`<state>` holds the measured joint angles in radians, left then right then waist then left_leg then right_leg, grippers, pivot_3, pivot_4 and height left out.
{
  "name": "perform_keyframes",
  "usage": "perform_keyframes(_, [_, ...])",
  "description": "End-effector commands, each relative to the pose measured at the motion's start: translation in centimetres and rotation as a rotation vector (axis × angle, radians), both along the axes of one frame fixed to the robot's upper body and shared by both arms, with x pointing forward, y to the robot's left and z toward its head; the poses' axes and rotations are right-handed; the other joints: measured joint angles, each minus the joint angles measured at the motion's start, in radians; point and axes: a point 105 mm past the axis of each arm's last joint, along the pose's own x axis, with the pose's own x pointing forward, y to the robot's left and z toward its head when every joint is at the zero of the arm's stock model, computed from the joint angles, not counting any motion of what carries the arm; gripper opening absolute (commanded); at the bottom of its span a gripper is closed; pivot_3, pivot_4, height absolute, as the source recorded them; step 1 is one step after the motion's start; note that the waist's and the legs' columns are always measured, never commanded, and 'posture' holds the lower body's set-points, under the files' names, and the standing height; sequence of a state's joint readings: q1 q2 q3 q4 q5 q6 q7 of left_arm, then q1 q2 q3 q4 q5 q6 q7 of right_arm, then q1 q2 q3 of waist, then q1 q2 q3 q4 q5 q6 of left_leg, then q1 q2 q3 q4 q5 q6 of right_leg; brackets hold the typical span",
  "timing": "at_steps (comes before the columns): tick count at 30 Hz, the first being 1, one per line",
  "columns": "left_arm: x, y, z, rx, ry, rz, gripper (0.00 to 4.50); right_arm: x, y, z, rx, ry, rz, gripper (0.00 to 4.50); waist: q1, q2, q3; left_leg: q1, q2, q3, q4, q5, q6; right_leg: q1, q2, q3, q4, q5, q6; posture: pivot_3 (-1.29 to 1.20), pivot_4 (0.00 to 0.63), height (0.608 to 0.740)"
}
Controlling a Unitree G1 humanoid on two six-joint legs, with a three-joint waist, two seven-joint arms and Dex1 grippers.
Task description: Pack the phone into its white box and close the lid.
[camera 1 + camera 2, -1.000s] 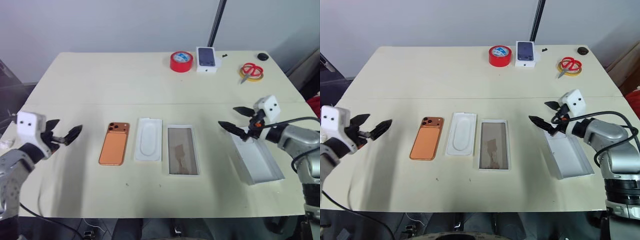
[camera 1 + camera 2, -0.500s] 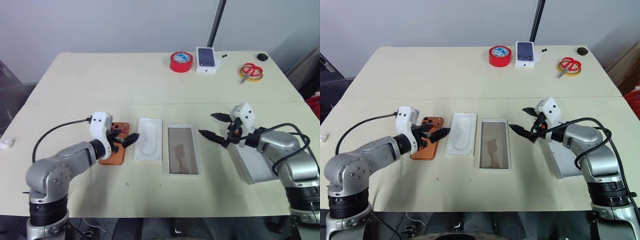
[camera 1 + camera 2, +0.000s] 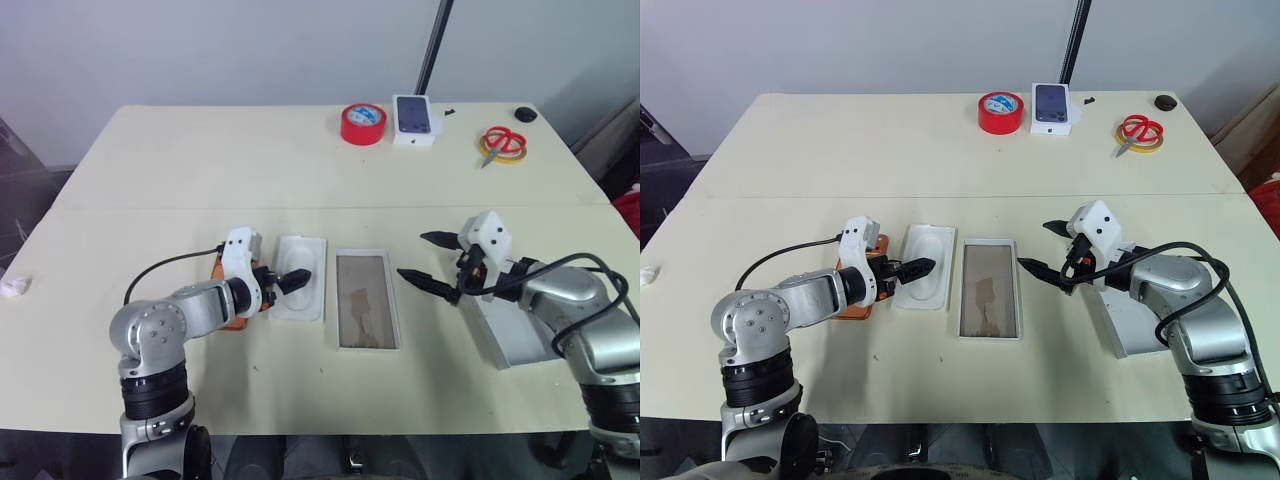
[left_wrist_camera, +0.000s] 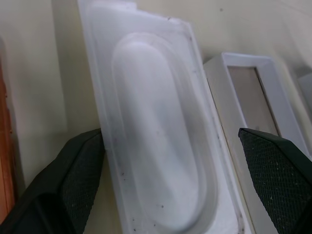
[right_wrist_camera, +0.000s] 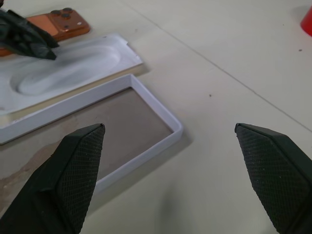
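White box (image 3: 366,300) empty, phone (image 5: 58,24) outside it; jaws apart on both grippers.

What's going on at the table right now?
Nothing is packed yet. The phone lies flat beside the white panel. The left gripper hovers over that panel, fingers straddling it in the left wrist view. The right gripper hangs open next to the empty white box.
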<state>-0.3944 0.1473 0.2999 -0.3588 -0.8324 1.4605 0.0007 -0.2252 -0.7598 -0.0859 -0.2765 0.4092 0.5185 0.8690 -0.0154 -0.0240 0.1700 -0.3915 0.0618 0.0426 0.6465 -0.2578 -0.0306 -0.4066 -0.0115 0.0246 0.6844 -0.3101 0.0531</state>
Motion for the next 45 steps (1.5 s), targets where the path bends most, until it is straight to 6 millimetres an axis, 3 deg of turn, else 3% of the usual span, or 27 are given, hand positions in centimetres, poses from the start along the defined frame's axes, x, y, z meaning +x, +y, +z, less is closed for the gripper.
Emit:
perform_keyframes(1, [-0.1,-0.1,0.2,-0.031,0.005,-0.003,2.74,-1.5,1.3,0.5,-0.044,0.005,0.101,4.50,0.002,0.000,0.000,0.000,0.000,0.000,0.000,0.000,0.000,0.000,0.000,0.000,0.000,0.000,0.000,0.00,0.150,0.732])
perform_keyframes(6, [-0.2,0.1,-0.3,-0.030,0.025,0.003,0.13,-4.2,2.9,-0.1,-0.107,0.083,0.256,4.50,0.003,0.000,0.000,0.000,0.000,0.000,0.000,0.000,0.000,0.000,0.000,0.000,0.000,0.000,0.000,0.00,0.150,0.732])
perform_keyframes(7, [-0.2,0.2,-0.3,-0.032,0.028,0.008,0.05,-4.8,3.2,-0.3,-0.124,0.095,0.288,4.50,0.002,0.000,0.000,0.000,0.000,0.000,0.000,0.000,0.000,0.000,0.000,0.000,0.000,0.000,0.000,0.00,0.150,0.732])
perform_keyframes(11, [0.1,0.5,0.3,-0.067,0.013,0.021,0.05,-7.2,4.4,-1.9,-0.226,0.146,0.417,4.50,0.002,-0.001,0.000,0.000,-0.001,-0.001,0.000,0.000,0.000,0.000,0.000,0.000,0.000,0.000,0.000,0.00,0.150,0.732])
perform_keyframes(16, [-0.2,1.1,0.6,-0.112,0.012,0.039,0.05,-8.6,5.6,-3.7,-0.283,0.182,0.485,4.50,0.001,-0.001,0.001,0.000,-0.001,-0.002,0.000,0.000,0.000,0.000,0.000,-0.001,0.000,0.000,0.000,0.00,0.150,0.732])
perform_keyframes(20, [-0.6,1.6,0.7,-0.129,0.014,0.050,0.00,-8.5,5.8,-5.7,-0.359,0.187,0.477,3.25,0.002,-0.002,0.001,0.000,-0.001,-0.002,0.000,0.000,-0.001,0.000,0.000,-0.001,0.000,0.000,0.000,0.00,0.150,0.732])
perform_keyframes(26, [-0.5,2.9,1.4,-0.160,-0.002,0.102,0.00,-7.7,6.7,-6.5,-0.382,0.145,0.480,0.09,0.001,-0.003,0.002,0.000,-0.001,-0.003,0.000,0.001,-0.002,0.001,0.000,-0.001,0.000,0.000,0.000,0.00,0.150,0.732])
perform_keyframes(39, [0.8,5.6,5.6,-0.221,-0.133,0.170,0.00,-4.3,10.2,-5.8,-0.424,-0.025,0.490,0.04,0.000,-0.005,0.003,0.000,-0.001,-0.005,0.000,0.001,-0.004,0.001,0.000,-0.002,0.000,0.000,0.000,0.00,0.150,0.732])
perform_keyframes(44, [0.8,4.4,6.1,-0.218,-0.144,0.121,0.00,-2.7,11.4,-4.8,-0.403,-0.078,0.455,0.04,0.002,-0.006,0.003,0.000,0.000,-0.006,0.000,0.001,-0.012,0.001,-0.001,-0.003,0.000,0.000,0.000,0.00,0.150,0.732])
perform_keyframes(45, [0.8,4.1,6.1,-0.216,-0.142,0.111,0.00,-2.5,11.5,-4.5,-0.386,-0.080,0.447,0.30,0.004,-0.006,0.003,0.000,0.000,-0.006,0.000,0.001,-0.013,0.001,-0.001,-0.003,0.000,0.000,0.000,0.00,0.150,0.732])
